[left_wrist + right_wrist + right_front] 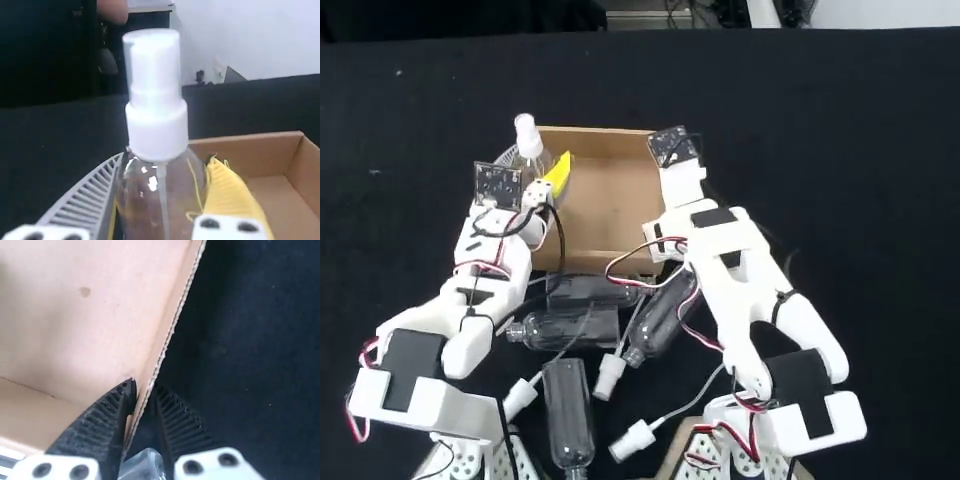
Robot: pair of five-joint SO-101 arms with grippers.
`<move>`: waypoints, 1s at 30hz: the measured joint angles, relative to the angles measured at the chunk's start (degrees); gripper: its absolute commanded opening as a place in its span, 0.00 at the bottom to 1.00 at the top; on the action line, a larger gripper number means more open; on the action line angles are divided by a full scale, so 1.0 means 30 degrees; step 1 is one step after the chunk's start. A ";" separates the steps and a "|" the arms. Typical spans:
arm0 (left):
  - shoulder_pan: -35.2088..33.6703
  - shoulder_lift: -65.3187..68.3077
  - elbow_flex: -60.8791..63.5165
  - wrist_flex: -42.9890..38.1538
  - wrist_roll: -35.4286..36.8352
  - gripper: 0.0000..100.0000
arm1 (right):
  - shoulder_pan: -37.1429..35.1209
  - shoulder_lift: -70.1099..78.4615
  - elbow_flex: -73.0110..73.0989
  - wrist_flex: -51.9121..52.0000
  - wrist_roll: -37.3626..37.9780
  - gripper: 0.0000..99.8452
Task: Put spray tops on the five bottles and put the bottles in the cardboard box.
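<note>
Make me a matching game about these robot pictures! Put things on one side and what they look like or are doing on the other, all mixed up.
Things:
1. left tool
2. right tool
3. loose spray top
4. cardboard box

Descriptions:
A. white, lying on the black table
B. brown
C. shut on a capped bottle
D. pinching the box's wall, one finger inside and one outside

Pairs: 1-C, 2-D, 3-A, 4-B
</note>
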 measured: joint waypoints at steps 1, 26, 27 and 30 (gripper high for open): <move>-0.0029 0.0000 0.0176 0.0000 0.0000 0.03 | 0.0000 0.0000 0.0000 0.0000 0.0000 0.01; -0.0996 0.0322 0.0000 -0.3839 0.0000 0.03 | -0.0234 0.0029 -0.1289 -0.0821 0.0352 0.20; -0.0996 0.0586 -0.0381 -0.3839 0.0000 0.03 | -0.0205 0.0029 -0.1436 -0.0821 0.0088 0.20; -0.1055 0.1758 -0.1788 -0.3839 -0.0029 0.03 | -0.0205 0.0029 -0.1700 -0.0703 -0.0205 0.20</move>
